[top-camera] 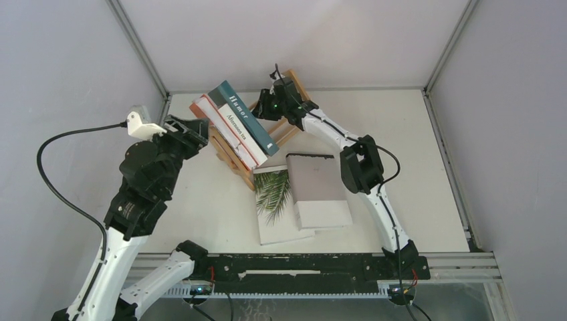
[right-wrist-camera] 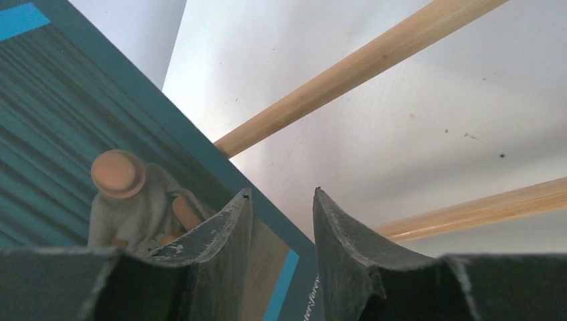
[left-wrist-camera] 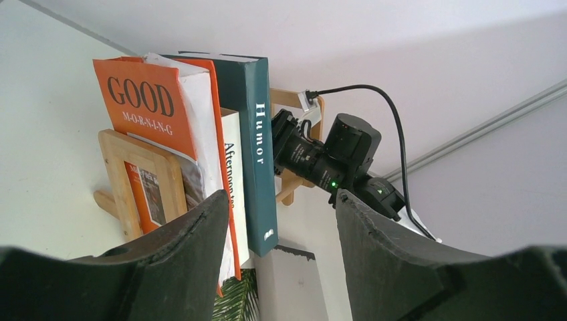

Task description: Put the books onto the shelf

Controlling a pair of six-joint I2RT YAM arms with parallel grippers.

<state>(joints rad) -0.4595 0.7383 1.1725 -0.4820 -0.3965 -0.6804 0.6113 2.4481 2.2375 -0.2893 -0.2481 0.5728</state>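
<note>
Where left gripper (left-wrist-camera: 281,197) hovers: beside orange book (left-wrist-camera: 144,100); fingers wide, empty.
Shelf (left-wrist-camera: 117,180): orange book, white book (left-wrist-camera: 231,167), teal book (left-wrist-camera: 257,134), leaning.
Right gripper (right-wrist-camera: 282,194): at teal book; fingers narrow, seemingly empty.
Surface (top-camera: 414,167): grey book (top-camera: 317,180) overlapping palm-leaf book (top-camera: 274,200).
Handling: stiff, slick; pinch an overhanging edge.

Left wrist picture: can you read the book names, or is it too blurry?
Left wrist view: sharp, GOOD MORNING on the orange book and Humor on the teal book read clearly; the left pincer looms dark. Top view: Humor tiny but legible. Right wrist view: teal cover, no title.
</note>
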